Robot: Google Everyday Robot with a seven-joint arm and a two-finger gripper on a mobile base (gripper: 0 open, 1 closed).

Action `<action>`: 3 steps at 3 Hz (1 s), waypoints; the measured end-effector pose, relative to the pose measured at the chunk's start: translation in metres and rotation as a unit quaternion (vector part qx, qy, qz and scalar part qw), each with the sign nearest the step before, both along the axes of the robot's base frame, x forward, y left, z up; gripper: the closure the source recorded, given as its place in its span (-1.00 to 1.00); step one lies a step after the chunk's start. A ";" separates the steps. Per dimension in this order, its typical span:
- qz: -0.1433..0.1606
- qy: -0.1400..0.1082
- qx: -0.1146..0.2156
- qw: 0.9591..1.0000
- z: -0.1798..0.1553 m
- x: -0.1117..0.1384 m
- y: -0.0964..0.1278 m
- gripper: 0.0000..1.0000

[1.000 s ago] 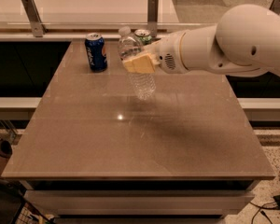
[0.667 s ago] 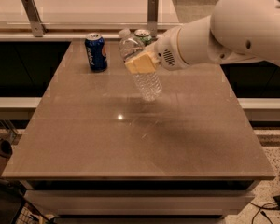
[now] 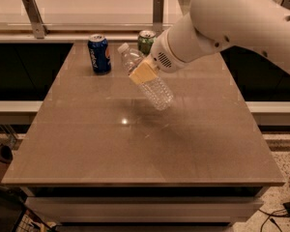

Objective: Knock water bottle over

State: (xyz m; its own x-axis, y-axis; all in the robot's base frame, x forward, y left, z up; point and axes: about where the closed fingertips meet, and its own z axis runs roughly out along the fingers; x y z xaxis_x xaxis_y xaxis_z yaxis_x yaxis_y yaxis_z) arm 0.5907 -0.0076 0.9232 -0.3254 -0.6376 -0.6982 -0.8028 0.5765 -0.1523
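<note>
The water bottle [image 3: 157,92] is clear and ribbed, with a white cap. It leans steeply over the middle of the table, cap up and to the left, base down and to the right. My gripper [image 3: 142,72] is at the end of the big white arm that reaches in from the upper right. Its tan pad lies against the bottle's upper body, covering the label band. I cannot tell whether the bottle's base touches the tabletop.
A blue soda can [image 3: 99,54] stands upright at the back left of the brown table [image 3: 135,149]. A green soda can [image 3: 146,41] stands at the back, partly behind the arm. A ledge with three metal posts [image 3: 33,16] runs behind the table.
The bottle stood nearly upright before and now leans steeply, cap to the left. My gripper and arm have swung with it, staying against its upper body. The cans have not moved.
</note>
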 end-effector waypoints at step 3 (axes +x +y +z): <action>0.050 0.056 -0.062 0.995 -0.066 0.018 0.029 1.00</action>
